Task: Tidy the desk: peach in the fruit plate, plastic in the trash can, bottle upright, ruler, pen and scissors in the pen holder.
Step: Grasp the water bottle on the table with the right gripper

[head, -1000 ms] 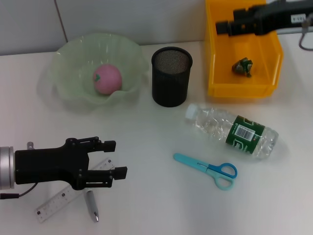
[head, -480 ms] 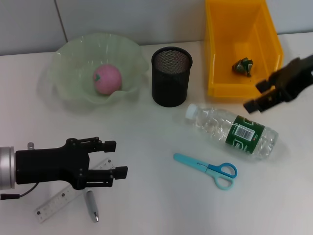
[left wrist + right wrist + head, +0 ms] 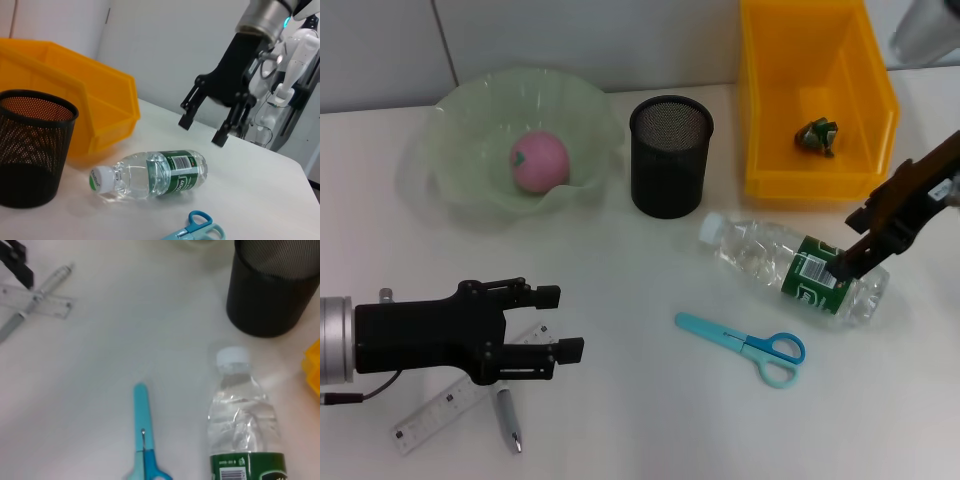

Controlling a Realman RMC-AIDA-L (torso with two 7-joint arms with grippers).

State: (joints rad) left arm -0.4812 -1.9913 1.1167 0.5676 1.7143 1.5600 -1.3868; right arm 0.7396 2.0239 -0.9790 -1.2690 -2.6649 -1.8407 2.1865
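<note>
The clear bottle (image 3: 770, 262) with a green label lies on its side, cap toward the black mesh pen holder (image 3: 670, 155). My right gripper (image 3: 850, 242) hovers open just over the bottle's base end; the left wrist view shows this gripper (image 3: 202, 131) above the bottle (image 3: 150, 175). Blue scissors (image 3: 745, 343) lie in front of the bottle. My left gripper (image 3: 565, 322) stands open above the clear ruler (image 3: 430, 418) and silver pen (image 3: 508, 420). The pink peach (image 3: 540, 162) rests in the green fruit plate (image 3: 460, 110). Crumpled green plastic (image 3: 816, 135) lies in the yellow bin (image 3: 760, 120).
The plate, pen holder and bin stand in a row along the back wall. The pen (image 3: 35, 302) lies crossed over the ruler (image 3: 60, 301) near the table's front left edge.
My right arm has come from over the yellow bin down and forward to the bottle's base end. The left arm has hardly moved.
</note>
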